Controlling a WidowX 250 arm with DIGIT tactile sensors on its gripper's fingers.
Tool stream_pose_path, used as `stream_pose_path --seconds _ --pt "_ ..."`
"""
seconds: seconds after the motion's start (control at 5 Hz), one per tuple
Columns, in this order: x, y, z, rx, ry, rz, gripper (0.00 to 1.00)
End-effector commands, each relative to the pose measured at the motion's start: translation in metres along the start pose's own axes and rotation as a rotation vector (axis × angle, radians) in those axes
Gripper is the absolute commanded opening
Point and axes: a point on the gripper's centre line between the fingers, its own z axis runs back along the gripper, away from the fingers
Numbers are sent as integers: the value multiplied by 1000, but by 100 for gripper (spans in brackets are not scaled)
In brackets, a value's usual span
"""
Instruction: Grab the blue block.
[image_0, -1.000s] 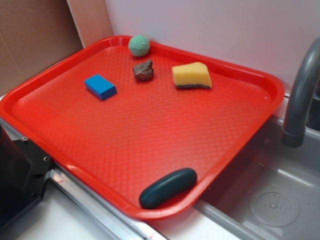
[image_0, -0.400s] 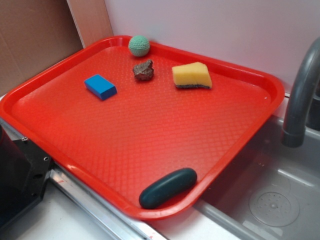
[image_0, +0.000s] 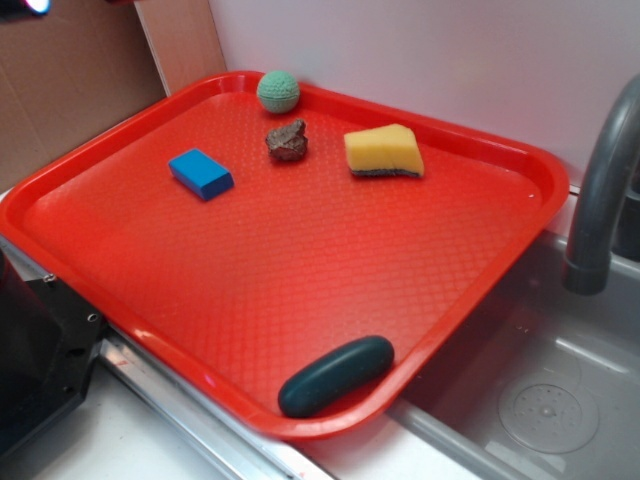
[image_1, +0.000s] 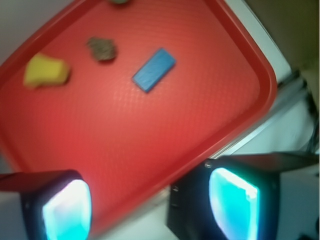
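While the pincer (image_1: 150, 205) hangs high with its two glowing fingers (image_1: 67, 210) spread wide and nothing between them, the large red plastic tray (image_0: 480, 290) with its dimpled floor fills the space below. Well ahead of the fingertips lies the yellow wedge-shaped sponge (image_0: 382, 151), off to one side. A dark teal oblong capsule (image_0: 335, 375) rests at the tray's near rim. Almost straight ahead of the open gap, well clear of it, sits the small bright blue rectangular block (image_1: 154, 70), flat on the tray floor.
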Motion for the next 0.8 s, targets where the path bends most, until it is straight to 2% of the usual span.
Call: stream_pose_path --seconds 0.0,0.2,0.6 --pt "48 4 -56 -11 -60 506 100" --pt "67 4 -84 -31 -129 718 100" --pt "83 4 -127 16 -233 712 100"
